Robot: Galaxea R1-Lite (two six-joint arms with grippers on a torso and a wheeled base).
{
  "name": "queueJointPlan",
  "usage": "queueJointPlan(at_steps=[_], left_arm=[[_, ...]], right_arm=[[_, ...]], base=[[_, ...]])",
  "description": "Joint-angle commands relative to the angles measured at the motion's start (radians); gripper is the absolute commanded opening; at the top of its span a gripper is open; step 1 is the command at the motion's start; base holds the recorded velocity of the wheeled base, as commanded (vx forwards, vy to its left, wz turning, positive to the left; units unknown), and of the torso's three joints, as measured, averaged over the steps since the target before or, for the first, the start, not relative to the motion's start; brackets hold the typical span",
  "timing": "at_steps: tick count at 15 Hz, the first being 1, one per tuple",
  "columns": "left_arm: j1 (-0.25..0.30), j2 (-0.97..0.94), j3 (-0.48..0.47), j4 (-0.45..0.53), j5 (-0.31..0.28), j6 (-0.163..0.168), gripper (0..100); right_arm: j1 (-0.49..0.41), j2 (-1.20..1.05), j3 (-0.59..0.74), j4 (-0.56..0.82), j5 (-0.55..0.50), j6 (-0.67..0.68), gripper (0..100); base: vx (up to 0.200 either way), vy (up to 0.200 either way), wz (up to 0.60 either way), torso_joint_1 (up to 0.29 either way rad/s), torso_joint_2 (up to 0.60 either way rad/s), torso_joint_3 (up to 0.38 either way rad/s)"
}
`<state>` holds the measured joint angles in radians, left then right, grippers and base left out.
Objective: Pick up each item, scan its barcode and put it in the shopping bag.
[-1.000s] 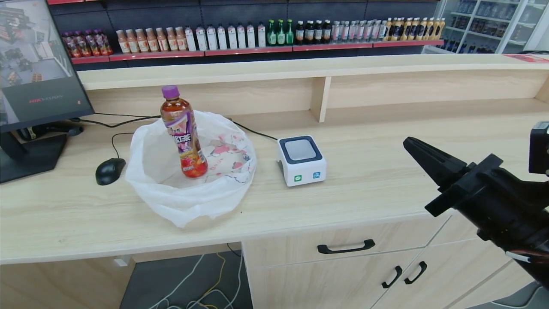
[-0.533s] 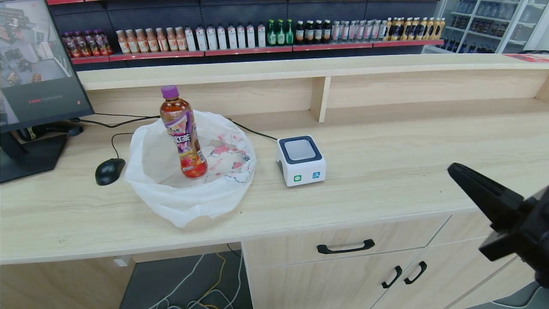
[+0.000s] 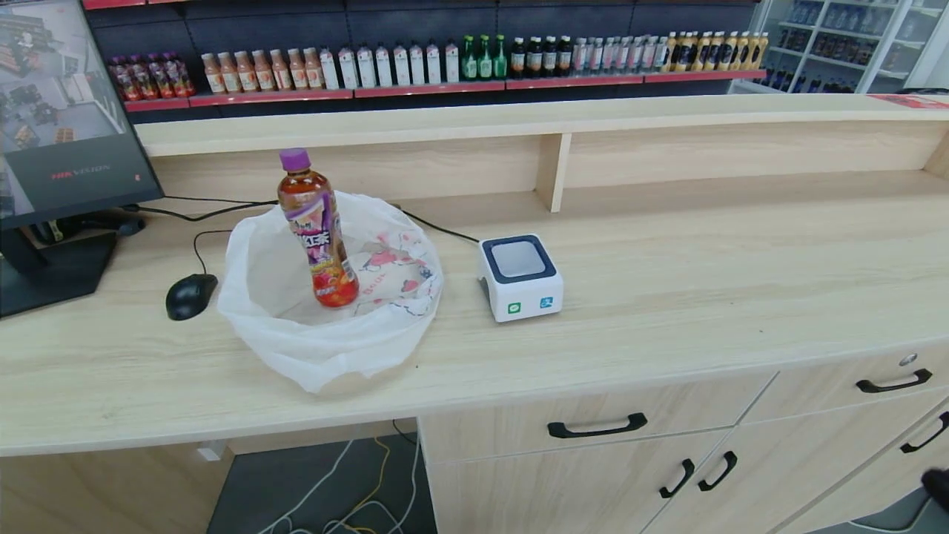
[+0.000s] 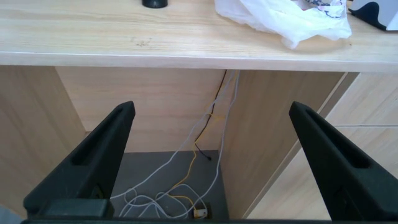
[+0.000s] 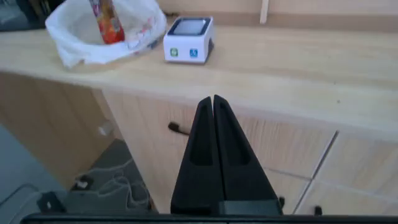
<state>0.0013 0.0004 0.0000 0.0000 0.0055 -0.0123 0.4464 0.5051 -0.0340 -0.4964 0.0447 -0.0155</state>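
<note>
Bottle (image 3: pixel 317 230) in bag (image 3: pixel 326 337), scanner (image 3: pixel 520 277) right.

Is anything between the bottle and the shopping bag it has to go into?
Nothing visible: the purple-capped drink bottle already stands inside the white shopping bag, on the counter left of the scanner.

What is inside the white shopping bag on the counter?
One purple-capped bottle stands inside the shopping bag. The bag's near wall hides part of its floor.

Place: you're in a shop, at the checkout | far wall: shelves of bottled drinks (image 3: pixel 430 90) | counter (image 3: pixel 704 297): barcode scanner (image 3: pixel 519 276)
</note>
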Motion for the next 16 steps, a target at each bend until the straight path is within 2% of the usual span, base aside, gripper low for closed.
queueJointPlan(at_steps=[1,3,6,10,11,12,16], left_arm=[[0.000,0.000,0.000,0.000,0.001,-0.001,100],[0.000,0.000,0.000,0.000,0.001,0.000,100],[0.000,0.000,0.000,0.000,0.001,0.000,100],[0.000,0.000,0.000,0.000,0.001,0.000,100],[0.000,0.000,0.000,0.000,0.001,0.000,100],[0.000,0.000,0.000,0.000,0.001,0.000,100],[0.000,0.000,0.000,0.000,0.001,0.000,100]], right_arm=[[0.005,-0.505,-0.072,0.562,0.064,-0.061,0],[0.000,-0.505,0.003,0.516,0.064,-0.066,0],[-0.044,-0.496,0.005,0.509,0.050,-0.072,0],[-0.248,-0.378,0.005,0.507,0.017,-0.072,0],[-0.357,-0.329,0.005,0.507,0.021,-0.083,0],[-0.402,-0.319,0.005,0.507,0.024,-0.078,0],[-0.443,-0.505,0.006,0.503,0.026,-0.038,0]], base=[[0.000,0.000,0.00,0.000,0.00,0.000],[0.000,0.000,0.00,0.000,0.00,0.000],[0.000,0.000,0.00,0.000,0.00,0.000],[0.000,0.000,0.00,0.000,0.00,0.000],[0.000,0.000,0.00,0.000,0.00,0.000],[0.000,0.000,0.00,0.000,0.00,0.000],[0.000,0.000,0.00,0.000,0.00,0.000]])
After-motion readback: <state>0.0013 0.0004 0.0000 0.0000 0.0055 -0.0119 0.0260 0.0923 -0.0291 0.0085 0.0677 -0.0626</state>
